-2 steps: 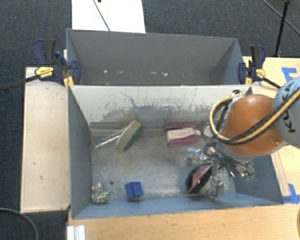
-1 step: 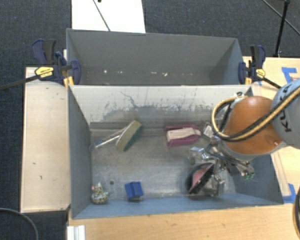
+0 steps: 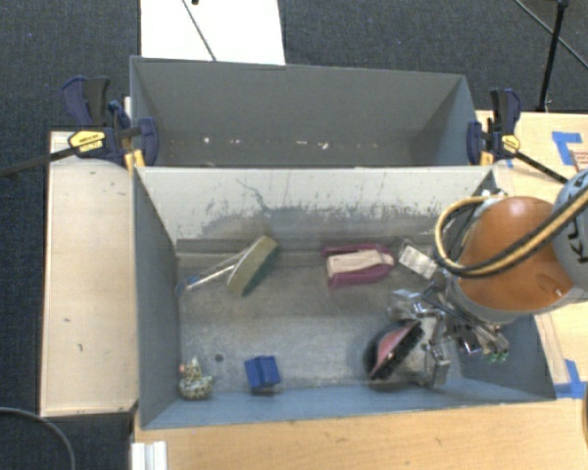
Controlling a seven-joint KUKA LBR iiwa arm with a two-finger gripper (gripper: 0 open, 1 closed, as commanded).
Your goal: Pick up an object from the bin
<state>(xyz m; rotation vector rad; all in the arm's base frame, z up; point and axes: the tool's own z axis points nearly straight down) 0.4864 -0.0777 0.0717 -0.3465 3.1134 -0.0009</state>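
Your claw (image 3: 426, 346) sits low in the near right corner of the bin (image 3: 304, 116). You cannot tell from here whether it is spread or pressed together. Hard against its left side, as the camera sees it, lies a dark oval thing with a pink face (image 3: 390, 352), its long axis slanting from near-left to far-right. That is probably your target, so close across that slant. Just beyond the claw is a small white piece (image 3: 415, 258), then a purple-and-white block (image 3: 358, 265). Well off to the left lie a blue block (image 3: 263, 373), a tan brush (image 3: 250, 265) and a small gold lump (image 3: 194, 380).
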